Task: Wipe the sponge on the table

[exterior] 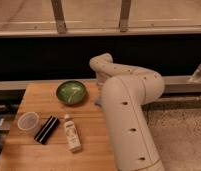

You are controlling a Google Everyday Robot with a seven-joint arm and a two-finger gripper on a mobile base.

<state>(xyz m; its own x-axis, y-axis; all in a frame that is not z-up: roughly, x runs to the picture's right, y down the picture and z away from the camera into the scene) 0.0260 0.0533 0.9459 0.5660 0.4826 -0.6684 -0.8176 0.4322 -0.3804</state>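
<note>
Gripping state: you cannot tell.
Gripper [99, 96]: low over the table [40, 96], just right of the green bowl [71, 92].

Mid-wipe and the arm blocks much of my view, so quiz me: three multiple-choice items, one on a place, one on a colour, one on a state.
1. Where over the table is the gripper?
A) at its left edge
B) just right of the bowl
C) at its front edge

2. What colour is the bowl?
A) green
B) red
C) white

3. The white bottle is:
A) standing upright
B) lying on its side
C) inside the bowl

Answers:
1. B, the arm reaches down beside the bowl and hides most of the gripper.
2. A, its inside shows green.
3. B, it lies flat beside the black bar.
</note>
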